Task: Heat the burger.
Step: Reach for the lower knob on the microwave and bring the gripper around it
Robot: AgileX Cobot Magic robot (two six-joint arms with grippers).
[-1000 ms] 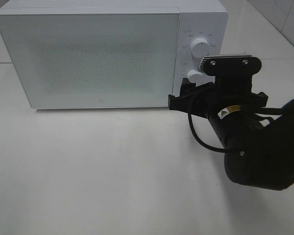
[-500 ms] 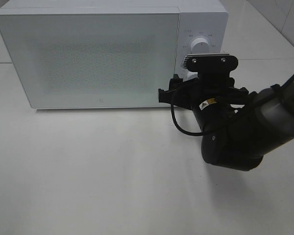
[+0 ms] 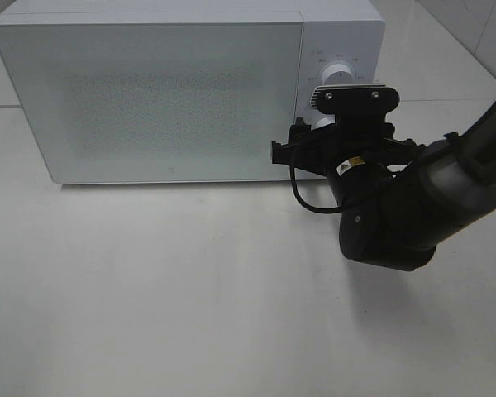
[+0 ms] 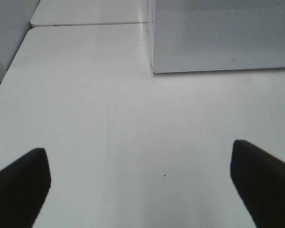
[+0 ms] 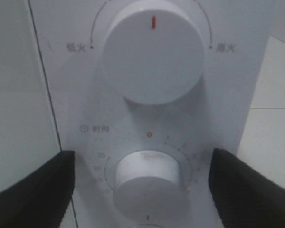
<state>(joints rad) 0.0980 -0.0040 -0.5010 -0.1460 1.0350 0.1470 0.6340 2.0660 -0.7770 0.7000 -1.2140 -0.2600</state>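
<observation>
The burger is out of view. The white microwave [image 3: 149,99] stands at the back of the table with its frosted door shut. My right gripper [image 3: 321,136] is up against the control panel on the microwave's right side. In the right wrist view the right gripper [image 5: 142,187] is open, its dark fingers [image 5: 33,190] standing either side of the lower timer knob [image 5: 147,178] with a gap on both sides. The larger power knob [image 5: 152,50] sits above it. My left gripper [image 4: 140,190] is open over bare table, nothing between its fingers.
The microwave's front left corner [image 4: 154,71] shows in the left wrist view, with the white table [image 4: 109,133] stretching in front of it. A black cable [image 3: 302,198] loops under the right arm. The upper knob [image 3: 337,73] shows above the wrist camera mount.
The right arm has swung left and in toward the microwave's control panel, bringing its gripper to the lower knob. The left gripper has not moved.
</observation>
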